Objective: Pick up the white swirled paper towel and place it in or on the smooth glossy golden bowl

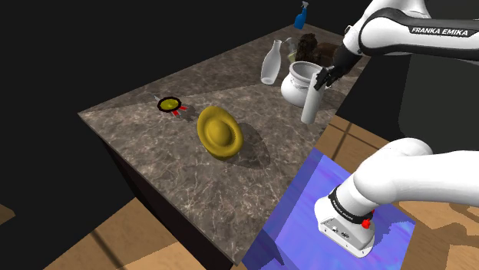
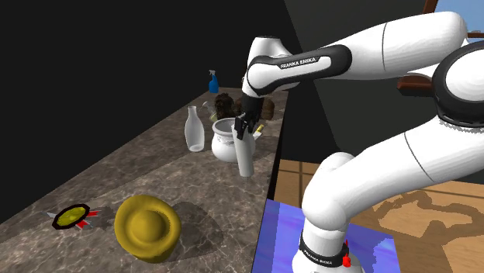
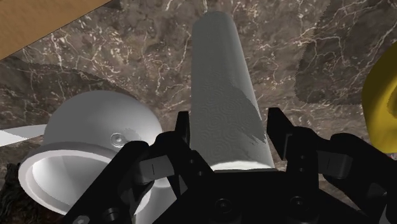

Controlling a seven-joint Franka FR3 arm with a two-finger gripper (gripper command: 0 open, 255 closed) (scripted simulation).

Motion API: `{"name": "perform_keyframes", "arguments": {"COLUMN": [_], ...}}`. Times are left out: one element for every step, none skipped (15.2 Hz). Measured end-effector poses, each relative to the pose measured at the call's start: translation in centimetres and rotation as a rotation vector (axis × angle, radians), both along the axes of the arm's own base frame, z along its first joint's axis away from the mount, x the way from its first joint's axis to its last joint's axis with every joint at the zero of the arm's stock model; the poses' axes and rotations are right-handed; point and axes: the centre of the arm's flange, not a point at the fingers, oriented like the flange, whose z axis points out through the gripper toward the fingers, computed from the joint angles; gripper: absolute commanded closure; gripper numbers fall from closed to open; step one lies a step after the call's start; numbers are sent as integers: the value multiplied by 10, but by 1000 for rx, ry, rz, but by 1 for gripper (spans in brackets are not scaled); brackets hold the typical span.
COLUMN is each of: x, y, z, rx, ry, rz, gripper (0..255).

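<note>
Dim light, soft shadows, sharp focus

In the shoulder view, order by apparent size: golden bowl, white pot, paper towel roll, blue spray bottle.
1. golden bowl
2. white pot
3. paper towel roll
4. blue spray bottle
Bottle is farthest away; true size unsure.

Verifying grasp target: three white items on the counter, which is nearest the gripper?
The tall plain cylinder, the paper towel roll, standing upright right at the gripper. The wide-mouthed pot and the slim-necked bottle stand off to its side.
</note>
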Motion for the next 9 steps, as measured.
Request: {"name": "perform_keyframes", "arguments": {"x": [0, 0, 0, 1, 1, 1, 0, 0, 0], "y": [-1, -1, -1, 0, 0, 0, -1, -1, -1], "z": [5, 10, 15, 22, 26, 31, 36, 42, 48], "rx": [0, 0, 0, 0, 0, 0, 0, 0, 0], "ry": [0, 0, 0, 0, 0, 0, 0, 0, 0], "rz": [0, 0, 0, 0, 0, 0, 0, 0, 0], "gripper": [255, 255, 255, 255, 255, 255, 255, 255, 255]}}
